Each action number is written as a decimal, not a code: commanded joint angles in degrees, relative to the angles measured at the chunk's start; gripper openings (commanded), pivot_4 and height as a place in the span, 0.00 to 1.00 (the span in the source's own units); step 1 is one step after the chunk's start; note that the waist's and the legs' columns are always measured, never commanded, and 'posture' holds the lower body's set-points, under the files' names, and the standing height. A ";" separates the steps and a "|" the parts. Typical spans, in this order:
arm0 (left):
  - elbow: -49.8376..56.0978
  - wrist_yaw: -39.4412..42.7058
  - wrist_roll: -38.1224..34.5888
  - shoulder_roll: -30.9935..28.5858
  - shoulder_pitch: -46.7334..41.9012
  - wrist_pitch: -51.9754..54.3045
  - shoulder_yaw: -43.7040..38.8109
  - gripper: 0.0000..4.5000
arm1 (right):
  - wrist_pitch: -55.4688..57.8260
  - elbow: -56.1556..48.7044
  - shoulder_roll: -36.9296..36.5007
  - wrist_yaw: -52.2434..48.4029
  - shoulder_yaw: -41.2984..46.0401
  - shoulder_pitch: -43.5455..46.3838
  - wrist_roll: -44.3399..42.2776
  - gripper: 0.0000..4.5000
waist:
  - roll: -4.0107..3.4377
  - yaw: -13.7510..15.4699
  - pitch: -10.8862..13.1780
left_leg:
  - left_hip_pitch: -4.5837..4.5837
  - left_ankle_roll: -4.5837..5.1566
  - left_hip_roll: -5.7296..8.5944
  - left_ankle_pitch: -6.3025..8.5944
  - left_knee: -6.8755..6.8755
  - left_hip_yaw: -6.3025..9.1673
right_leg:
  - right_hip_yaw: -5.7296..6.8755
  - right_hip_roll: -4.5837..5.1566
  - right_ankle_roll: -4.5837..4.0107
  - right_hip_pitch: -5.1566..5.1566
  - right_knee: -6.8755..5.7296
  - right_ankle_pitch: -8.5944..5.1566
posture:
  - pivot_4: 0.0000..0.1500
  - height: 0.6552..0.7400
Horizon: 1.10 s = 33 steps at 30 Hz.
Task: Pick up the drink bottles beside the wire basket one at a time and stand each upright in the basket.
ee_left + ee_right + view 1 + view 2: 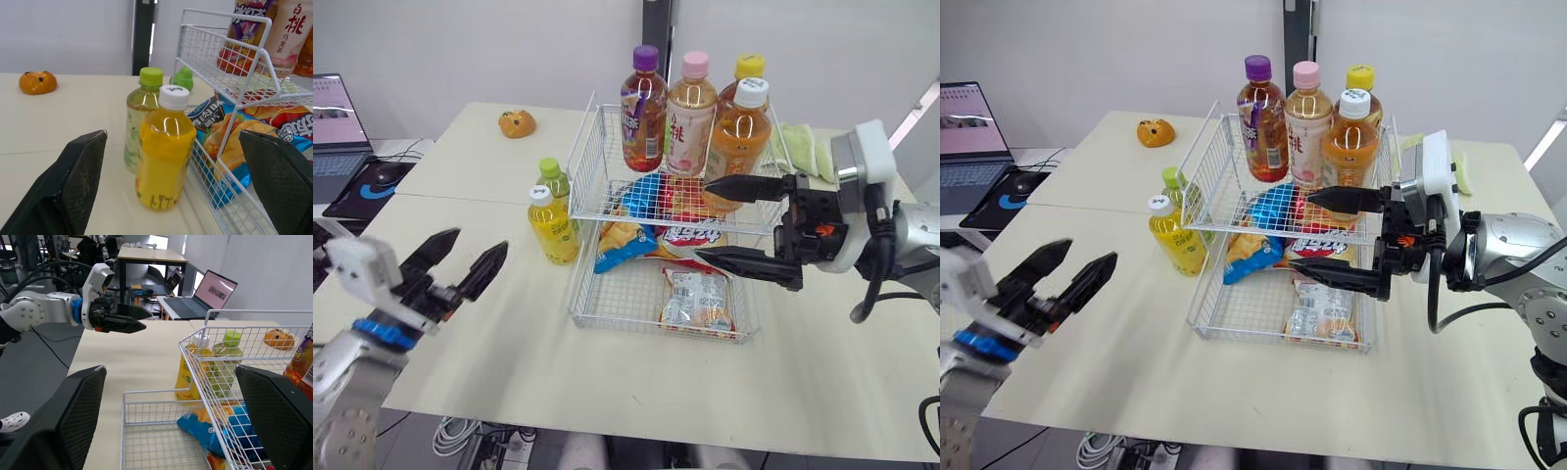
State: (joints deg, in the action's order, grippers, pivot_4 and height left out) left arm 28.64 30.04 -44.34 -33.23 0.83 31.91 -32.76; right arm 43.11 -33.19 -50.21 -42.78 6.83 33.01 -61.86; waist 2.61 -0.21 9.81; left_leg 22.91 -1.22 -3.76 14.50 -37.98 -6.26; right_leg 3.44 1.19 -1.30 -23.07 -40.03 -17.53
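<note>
Two bottles stand on the table left of the white wire basket (646,328): a yellow drink with a white cap (553,227) and, just behind it, a pale green one with a green cap (554,183). Several bottles stand upright in the basket's upper tier (695,113). My left gripper (478,241) is open, empty, and well short of the yellow bottle (164,152), pointing at it. On the basket's right side my right gripper (703,219) hangs open and empty, fingers reaching over the front of the upper tier.
Snack bags (697,299) lie in the basket's lower tier. An orange toy (517,123) lies at the far left of the table, a green cloth (808,149) at the far right. A laptop (335,125) sits on a side desk to the left.
</note>
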 commanded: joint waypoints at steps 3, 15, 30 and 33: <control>-9.10 -0.62 7.10 -0.98 -10.16 -3.29 8.52 0.99 | -0.04 -2.94 -0.78 2.14 3.45 -0.76 -0.16 1.00 | 0.00 0.13 0.00 | 0.03 0.00 0.00 0.00 0.00 -0.02 | -0.01 0.00 0.00 -0.02 0.03 0.00 | 1.00 1.00; -20.47 1.46 15.11 0.73 -22.41 -8.57 18.34 0.99 | 0.91 -6.39 -1.66 5.68 6.59 -3.52 -1.67 1.00 | 0.00 -0.04 0.00 | 0.04 -0.01 -0.01 -0.01 0.02 -0.03 | -0.01 0.00 0.00 -0.05 0.05 0.00 | 1.00 1.00; -22.88 2.87 16.77 2.19 -23.88 -9.40 19.03 0.30 | 1.27 -7.68 -2.81 7.38 8.11 -4.57 -3.72 1.00 | 0.00 0.08 0.00 | 0.05 -0.02 0.00 -0.01 0.02 -0.04 | -0.01 0.01 0.01 -0.04 0.05 0.00 | 1.00 1.00; -22.76 3.06 16.23 2.22 -23.44 -9.36 18.23 0.30 | 1.18 -7.74 -3.01 7.38 8.15 -4.72 -3.85 1.00 | 0.00 0.08 0.00 | 0.05 -0.02 0.00 -0.01 0.02 -0.04 | -0.01 0.01 0.01 -0.04 0.05 0.00 | 1.00 1.00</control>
State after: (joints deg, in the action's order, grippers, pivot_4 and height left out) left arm 4.75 32.72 -27.46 -31.24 -22.59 23.06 -13.83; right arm 44.80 -39.81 -52.49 -35.91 12.51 28.09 -64.57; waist 2.61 -0.13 9.82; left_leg 22.96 -1.24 -3.77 14.48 -37.96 -6.30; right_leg 3.42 1.20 -1.29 -23.11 -39.98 -17.53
